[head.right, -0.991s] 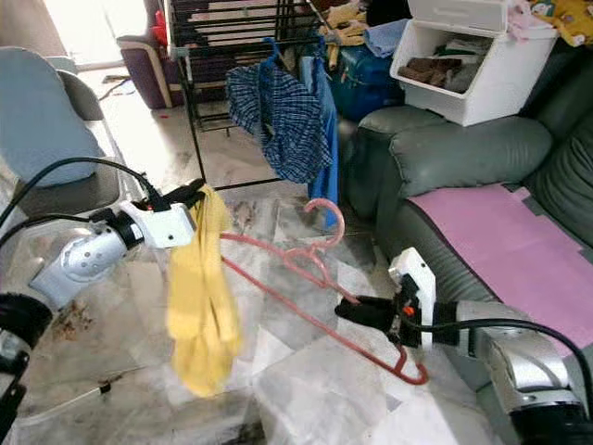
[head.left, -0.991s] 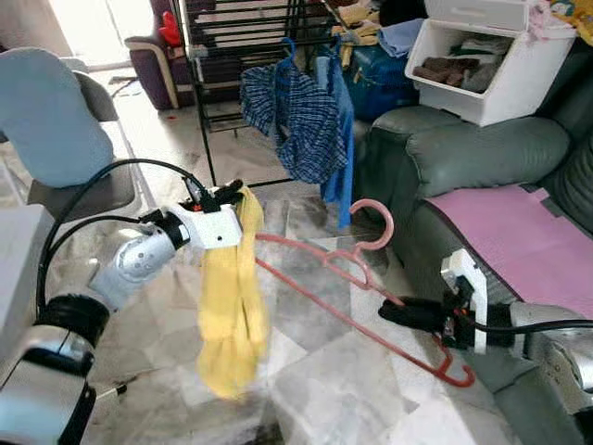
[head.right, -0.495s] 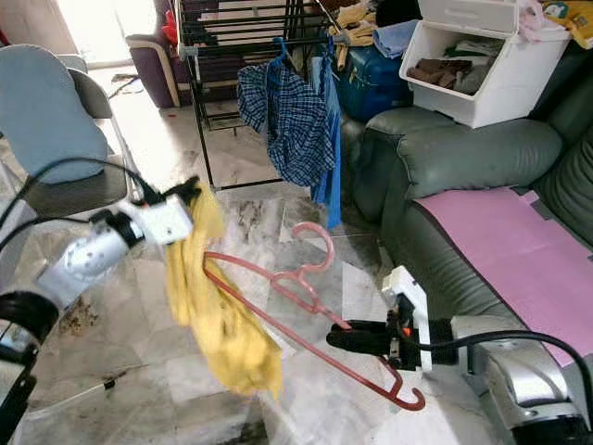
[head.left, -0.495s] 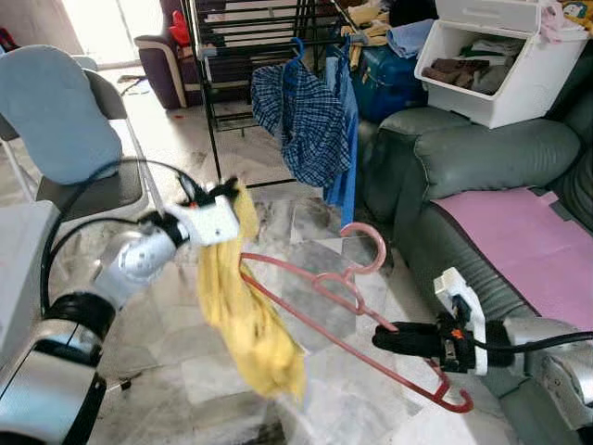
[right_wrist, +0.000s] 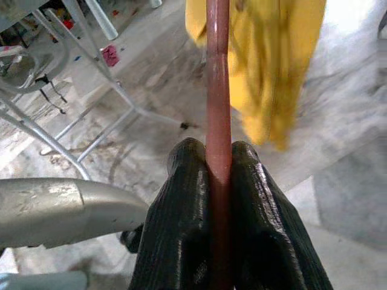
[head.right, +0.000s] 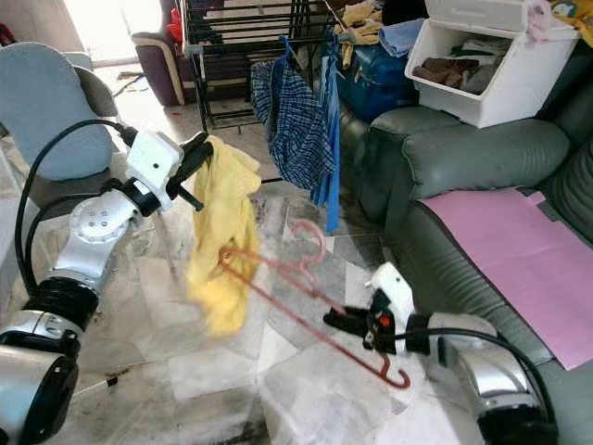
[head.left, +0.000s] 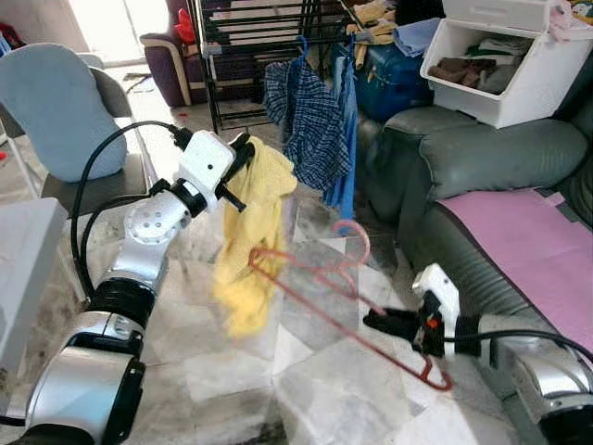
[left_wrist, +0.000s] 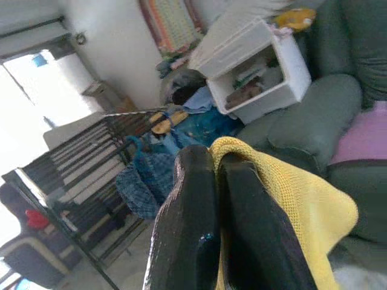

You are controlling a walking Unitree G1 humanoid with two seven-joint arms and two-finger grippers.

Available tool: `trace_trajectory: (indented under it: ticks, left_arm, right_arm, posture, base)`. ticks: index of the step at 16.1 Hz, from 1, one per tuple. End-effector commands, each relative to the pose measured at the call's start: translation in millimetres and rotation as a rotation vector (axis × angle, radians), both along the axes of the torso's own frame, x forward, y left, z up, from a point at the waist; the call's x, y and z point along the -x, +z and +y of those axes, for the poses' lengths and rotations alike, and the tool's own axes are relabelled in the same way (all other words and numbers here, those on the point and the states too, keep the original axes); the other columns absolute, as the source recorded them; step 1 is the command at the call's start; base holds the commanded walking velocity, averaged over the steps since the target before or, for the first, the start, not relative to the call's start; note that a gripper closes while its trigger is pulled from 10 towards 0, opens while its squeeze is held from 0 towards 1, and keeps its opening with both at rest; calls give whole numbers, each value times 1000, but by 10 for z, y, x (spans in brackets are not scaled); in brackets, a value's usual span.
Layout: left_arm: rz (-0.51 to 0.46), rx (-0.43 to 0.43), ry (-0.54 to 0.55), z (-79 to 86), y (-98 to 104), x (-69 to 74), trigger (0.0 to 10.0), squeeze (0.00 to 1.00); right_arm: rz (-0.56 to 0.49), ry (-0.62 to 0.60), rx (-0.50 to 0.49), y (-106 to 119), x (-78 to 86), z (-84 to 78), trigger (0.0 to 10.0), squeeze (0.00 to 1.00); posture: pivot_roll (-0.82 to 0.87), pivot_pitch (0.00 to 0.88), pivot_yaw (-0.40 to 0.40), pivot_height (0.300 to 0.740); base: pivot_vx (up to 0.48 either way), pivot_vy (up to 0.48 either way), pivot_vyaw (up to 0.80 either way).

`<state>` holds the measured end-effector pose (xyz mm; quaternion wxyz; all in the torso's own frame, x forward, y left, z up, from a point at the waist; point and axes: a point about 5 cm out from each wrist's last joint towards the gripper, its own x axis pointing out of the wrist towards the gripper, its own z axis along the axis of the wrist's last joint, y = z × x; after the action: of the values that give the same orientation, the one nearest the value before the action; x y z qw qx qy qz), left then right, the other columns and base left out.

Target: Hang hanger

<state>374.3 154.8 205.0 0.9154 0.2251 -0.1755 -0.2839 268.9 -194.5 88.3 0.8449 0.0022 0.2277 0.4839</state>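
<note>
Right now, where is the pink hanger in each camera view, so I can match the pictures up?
Left eye view: pink hanger low in the middle, its lower bar held by the right gripper.
Right eye view: hanger low in the middle.
Left wrist view: not in it.
Right wrist view: its bar runs up between the fingers.
Shared landmark: the yellow cloth beside it.

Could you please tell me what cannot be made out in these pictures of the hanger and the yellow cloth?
- The cloth's lower edge: blurred in the left eye view.
- The hanger's hook, in the right wrist view: cut off by the edge above the right gripper.
- How much cloth the left gripper pinches: its fingers hide it.
</note>
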Motion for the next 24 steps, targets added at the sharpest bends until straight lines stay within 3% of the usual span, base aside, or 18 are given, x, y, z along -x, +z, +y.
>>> trace_trajectory:
  ticks: [1, 4, 6, 8, 9, 11, 12, 13, 14, 17, 19, 21, 22, 24]
  left_arm:
    - [-18, -12, -23, 35, 59, 24, 10000, 0]
    - [27, 54, -64, -9, 61, 66, 10000, 0]
    - [36, 109, -96, -111, 103, 88, 10000, 0]
    - [26, 201, -59, -122, 250, 48, 10000, 0]
    - [34, 293, -23, -72, 381, 11, 10000, 0]
    - [35, 352, -4, -30, 481, -4, 10000, 0]
    - [31, 350, -13, -34, 515, 8, 10000, 0]
    - [29, 338, -14, -39, 519, 15, 10000, 0]
    - [22, 296, -9, -51, 481, 34, 10000, 0]
    - [24, 253, -41, -169, 362, 121, 10000, 0]
    - [17, 203, -67, -280, 287, 188, 10000, 0]
    - [15, 95, -59, -376, 96, 236, 10000, 0]
    - [23, 95, -58, -416, 42, 253, 10000, 0]
    - [32, 116, -73, -480, 39, 269, 10000, 0]
  right_arm:
    - [-33, -31, -3, 35, -58, -27, 10000, 0]
    - [-69, -107, 19, -6, -128, -66, 10000, 0]
    - [-32, -143, 53, -106, -131, -62, 10000, 0]
    - [53, -168, 70, -240, -92, -67, 10000, 0]
    - [114, -191, 75, -332, -52, -97, 10000, 0]
    - [169, -260, 73, -409, -41, -163, 10000, 0]
    - [185, -342, 64, -428, -83, -223, 10000, 0]
    - [146, -383, 64, -399, -139, -245, 10000, 0]
    - [63, -503, 8, -280, -291, -280, 10000, 0]
    - [-56, -655, -112, -27, -509, -314, 10000, 0]
    - [-62, -720, -181, 54, -591, -301, 10000, 0]
    - [-5, -572, -295, 157, -592, -30, 10000, 0]
    - [25, -422, -300, 177, -507, 140, 10000, 0]
    - [93, -273, -233, 71, -348, 235, 10000, 0]
  posture:
    - [-78, 0, 38, 740]
    - [-81, 0, 38, 740]
    - [-79, 0, 35, 740]
    - [-79, 0, 31, 740]
    - [-79, 0, 30, 740]
    - [-80, 0, 28, 740]
    - [-79, 0, 28, 740]
    - [-79, 0, 28, 740]
    - [-81, 0, 29, 740]
    - [-85, 0, 28, 740]
    - [-82, 0, 22, 740]
    - [-85, 0, 23, 740]
    - [-87, 0, 25, 740]
    - [-94, 0, 21, 740]
  base:
    - [0, 0, 0]
    - [0, 0, 0]
    - [0, 0, 0]
    - [0, 0, 0]
    - [0, 0, 0]
    - [0, 0, 0]
    - [0, 0, 0]
    - [0, 0, 0]
    - [0, 0, 0]
    - [0, 0, 0]
    - [0, 0, 0]
    - [0, 0, 0]
    - [0, 0, 0]
    - [0, 0, 0]
